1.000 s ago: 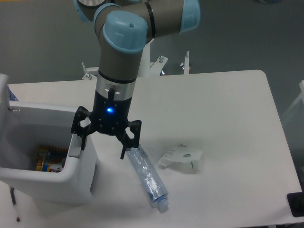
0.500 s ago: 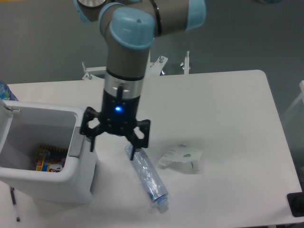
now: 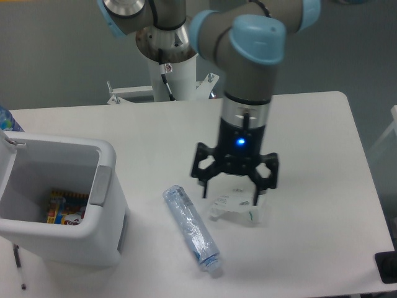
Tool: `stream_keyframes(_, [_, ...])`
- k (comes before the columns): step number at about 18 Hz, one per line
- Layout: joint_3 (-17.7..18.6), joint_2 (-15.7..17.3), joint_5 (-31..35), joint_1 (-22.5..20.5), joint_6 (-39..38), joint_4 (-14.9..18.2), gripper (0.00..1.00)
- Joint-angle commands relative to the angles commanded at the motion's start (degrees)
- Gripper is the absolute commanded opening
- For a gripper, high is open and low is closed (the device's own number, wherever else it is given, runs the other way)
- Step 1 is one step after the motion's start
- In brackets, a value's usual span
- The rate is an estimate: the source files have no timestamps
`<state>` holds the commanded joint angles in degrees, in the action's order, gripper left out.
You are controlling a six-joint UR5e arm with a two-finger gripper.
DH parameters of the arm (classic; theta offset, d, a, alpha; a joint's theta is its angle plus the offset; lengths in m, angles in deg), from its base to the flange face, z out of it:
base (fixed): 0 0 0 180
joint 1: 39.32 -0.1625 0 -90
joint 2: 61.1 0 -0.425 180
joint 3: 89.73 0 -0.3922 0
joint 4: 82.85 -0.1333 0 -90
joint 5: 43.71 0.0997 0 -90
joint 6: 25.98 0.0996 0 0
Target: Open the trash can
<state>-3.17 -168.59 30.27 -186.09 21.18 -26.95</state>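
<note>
At the far left of your view, the trash can (image 3: pixel 74 239) stands on the white desk (image 3: pixel 310 124), near its left front corner. The bin is open: you can look straight down into its interior, where colourful packaging (image 3: pixel 65 208) lies on the bottom. The grey push tab (image 3: pixel 102 185) sits on the right rim of the bin. A white panel rises at the left edge of the frame beside the bin; you cannot tell for certain whether it is the lid.

Just right of the bin, a crushed clear plastic bottle (image 3: pixel 191 230) lies flat on the desk, running diagonally with its cap end toward the front edge. It is apart from the bin wall.

Further right, a crumpled white wrapper (image 3: pixel 237 210) with a small green mark lies on the desk, near the bottle but not touching it.

Directly above the wrapper, the gripper (image 3: pixel 234 189) hangs with its black fingers (image 3: pixel 203 180) spread wide and pointing downward, holding nothing. A blue indicator light (image 3: pixel 239 142) glows on the gripper body. The arm's wrist (image 3: pixel 248 87) rises vertically above it.
</note>
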Motion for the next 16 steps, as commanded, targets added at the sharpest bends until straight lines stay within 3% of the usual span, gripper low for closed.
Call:
stream_keyframes(4, [2.1,-1.5,4.8,-1.2,10.1,1.7,1.0])
stream_keyframes(8, [2.5,-1.9,11.3,-0.7,17.5,5.5,1.0])
stream_keyframes(12, [1.2,-3.2,12.7,-0.1,18.8,7.5,1.0])
stream_keyframes(16, [1.6,-3.3,13.3,0.3,18.9,7.0,1.0])
